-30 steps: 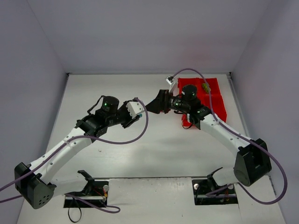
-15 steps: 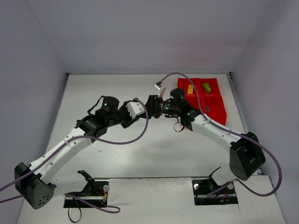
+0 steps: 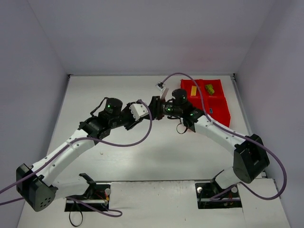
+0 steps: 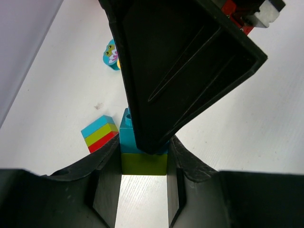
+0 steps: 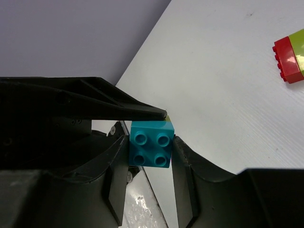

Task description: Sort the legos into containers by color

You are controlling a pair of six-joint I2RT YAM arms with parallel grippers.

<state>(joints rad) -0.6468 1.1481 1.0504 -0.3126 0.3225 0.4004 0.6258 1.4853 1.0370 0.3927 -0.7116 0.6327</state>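
Top external shows me both arms reaching to the middle of the table (image 3: pixel 109 90), the left gripper (image 3: pixel 145 110) and right gripper (image 3: pixel 153 107) tip to tip. Whatever sits between them is hidden from this height. The red tray (image 3: pixel 221 113) lies at the far right, just behind the right arm. A yellow brick (image 3: pixel 193 90) is in its far-left bin and a yellow-green brick (image 3: pixel 209 88) in the far-right bin.

Left wrist: my left gripper (image 4: pixel 143 159) is closed narrowly on a lime-green brick (image 4: pixel 144 165), one finger pressed to each side. A teal brick (image 4: pixel 125 133) is stacked on its far end. The right gripper's black finger (image 4: pixel 180 71) covers most of that teal brick. On the table beyond lie a teal-green-red stack (image 4: pixel 99 134) and, farther off, a teal printed piece (image 4: pixel 110 53).

Right wrist: my right gripper (image 5: pixel 151 144) is clamped on the teal brick (image 5: pixel 151 148), studs facing the camera. A sliver of the lime-green brick (image 5: pixel 164 115) shows at its top edge. The left gripper's finger (image 5: pixel 95 107) reaches that edge. A red-and-lime stack (image 5: pixel 290 56) lies apart on the table at the right edge.
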